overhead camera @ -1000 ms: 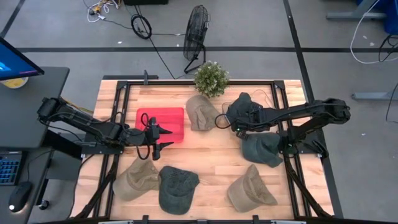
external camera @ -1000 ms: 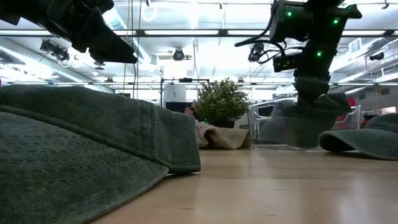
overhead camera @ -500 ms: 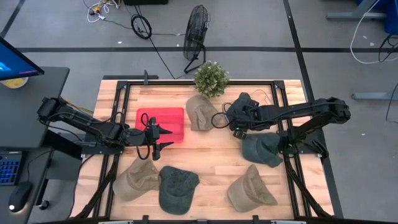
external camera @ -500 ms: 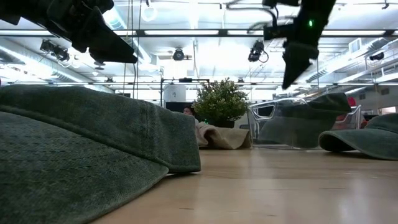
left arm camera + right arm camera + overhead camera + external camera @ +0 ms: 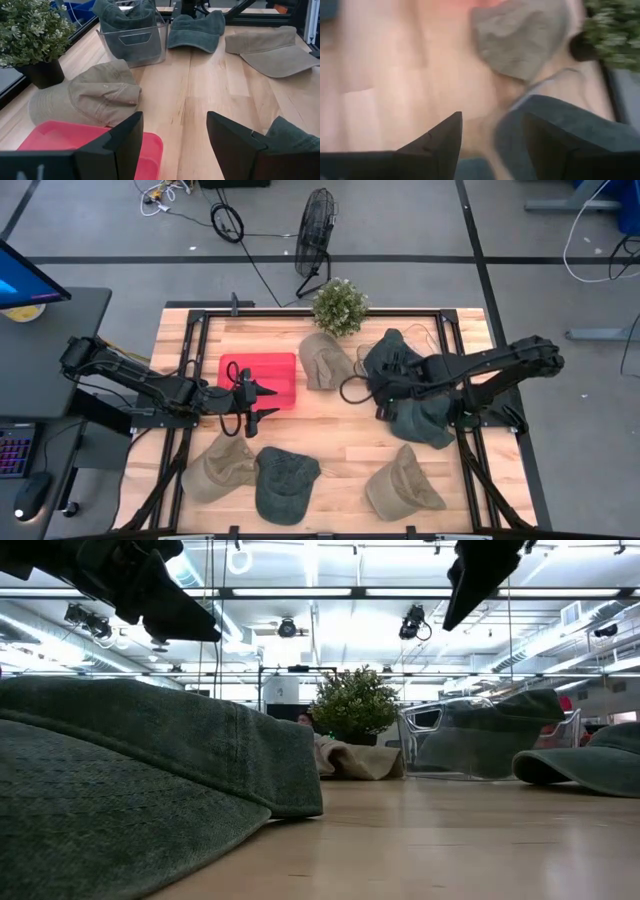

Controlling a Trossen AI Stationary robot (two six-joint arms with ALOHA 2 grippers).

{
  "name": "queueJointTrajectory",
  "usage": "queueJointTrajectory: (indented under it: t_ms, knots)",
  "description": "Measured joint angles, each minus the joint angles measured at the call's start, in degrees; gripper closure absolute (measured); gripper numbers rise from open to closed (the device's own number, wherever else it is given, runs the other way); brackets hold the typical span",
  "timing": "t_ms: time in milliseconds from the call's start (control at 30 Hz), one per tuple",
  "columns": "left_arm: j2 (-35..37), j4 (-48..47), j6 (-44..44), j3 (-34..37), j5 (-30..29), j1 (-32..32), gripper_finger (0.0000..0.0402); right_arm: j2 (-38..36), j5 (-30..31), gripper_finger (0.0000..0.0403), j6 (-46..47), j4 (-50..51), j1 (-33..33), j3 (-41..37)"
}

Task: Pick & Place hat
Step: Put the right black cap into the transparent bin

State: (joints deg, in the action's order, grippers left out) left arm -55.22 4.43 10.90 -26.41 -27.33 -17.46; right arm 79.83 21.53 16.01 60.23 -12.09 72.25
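Note:
A dark green hat lies in a clear bin at the table's far right; the bin also shows in the low view. My right gripper hangs open above the table just near-side of that bin, high in the low view, with nothing between its fingers. My left gripper stands open beside a red tray, also holding nothing. A tan hat lies crown up between tray and bin.
A second dark green hat lies near-side of the bin. Along the near edge lie a tan hat, a dark hat and another tan hat. A potted plant stands at the far edge. Bare wood shows at the table's middle.
My right gripper has come up off the dark green hat in the clear bin and has risen well above it, drifting toward the table's near edge. The hat has stayed in the bin.

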Motion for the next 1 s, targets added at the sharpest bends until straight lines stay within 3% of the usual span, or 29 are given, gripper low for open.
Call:
queueJointTrajectory:
  t_ms: [500, 700, 1000]
  knots:
    - [-0.1, 1.2, 5.0, -0.7, 0.3, -0.1, 0.0180, 0.0, -6.8, 0.0193, 9.1, -7.8, -12.7, -0.6]
    - [-4.6, -5.1, 1.7, -9.6, 0.3, 0.0, 0.0180, 0.8, -9.1, 0.0193, 9.0, -17.0, -15.7, -3.4]
    - [-17.1, -17.7, 3.5, -22.5, 3.6, -0.4, 0.0180, 5.4, -11.3, 0.0193, 12.5, -16.8, -18.0, -3.6]
